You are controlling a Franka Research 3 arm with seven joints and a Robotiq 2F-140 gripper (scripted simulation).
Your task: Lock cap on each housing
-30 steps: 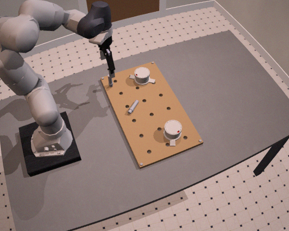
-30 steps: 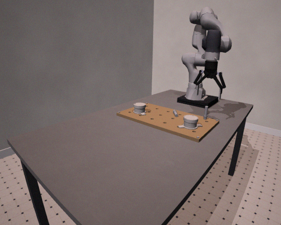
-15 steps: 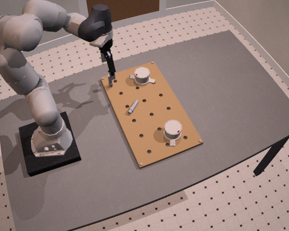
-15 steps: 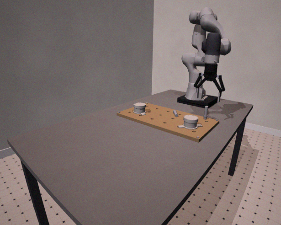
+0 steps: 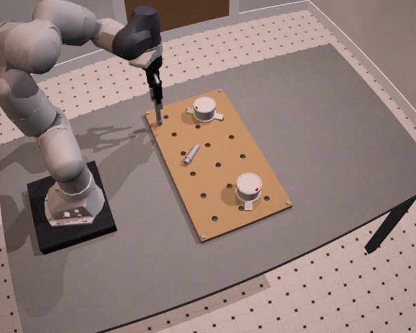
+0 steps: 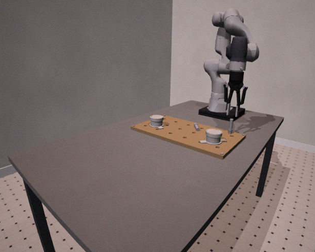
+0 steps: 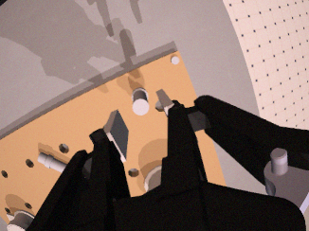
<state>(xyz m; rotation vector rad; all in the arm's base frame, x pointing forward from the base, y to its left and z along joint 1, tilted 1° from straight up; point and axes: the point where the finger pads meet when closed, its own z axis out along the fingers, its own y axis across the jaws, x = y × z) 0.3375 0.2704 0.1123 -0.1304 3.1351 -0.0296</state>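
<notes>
The far housing [image 5: 204, 116] [image 6: 213, 139] stands upright on the board [image 5: 228, 223] [image 6: 191, 141] [image 7: 81, 120]; its white cap [image 5: 205, 103] has a red mark at its left in the top view. The near housing [image 5: 247, 197] [image 6: 156, 122] also stands upright; its cap [image 5: 247, 181] has a red mark at the lower right. My gripper [image 5: 157, 111] [image 6: 232, 114] [image 7: 141, 112] is partly open and empty, pointing down above the board's far left corner, away from both housings. How far each cap is turned cannot be told.
A grey peg [image 5: 159, 121] [image 6: 230, 126] [image 7: 140, 105] stands upright beneath my fingers, near the board's corner. Another peg [image 5: 191, 153] [image 6: 196, 127] [image 7: 51, 162] lies between the housings, towards the robot's side. Small bolts mark the board's corners.
</notes>
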